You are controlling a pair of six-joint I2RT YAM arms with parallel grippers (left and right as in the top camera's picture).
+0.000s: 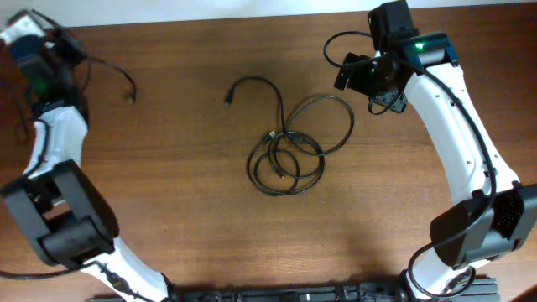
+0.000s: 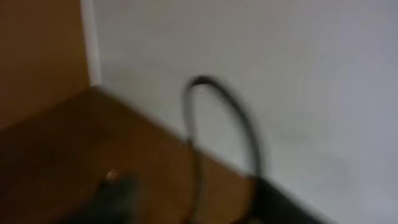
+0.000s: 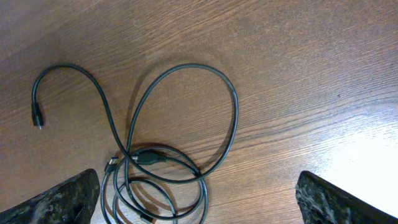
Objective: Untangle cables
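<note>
A tangle of thin black cables [image 1: 289, 155] lies coiled at the table's middle. One free plug end [image 1: 228, 99] reaches out to the upper left. In the right wrist view the loops [image 3: 149, 157] lie between and ahead of my fingers, and the free plug [image 3: 37, 115] lies at the left. My right gripper [image 1: 369, 84] [image 3: 199, 208] is open and empty, above the table just right of the tangle. My left gripper [image 1: 67, 50] [image 2: 199, 214] is at the far left corner. It is half open, and a separate cable [image 1: 126, 77] arches up before it [image 2: 239, 115]. That view is blurred.
The table's far edge and a white wall [image 2: 298, 74] are right in front of the left gripper. Thicker black wires run along both white arms, one looped [image 1: 336, 46] near the right wrist.
</note>
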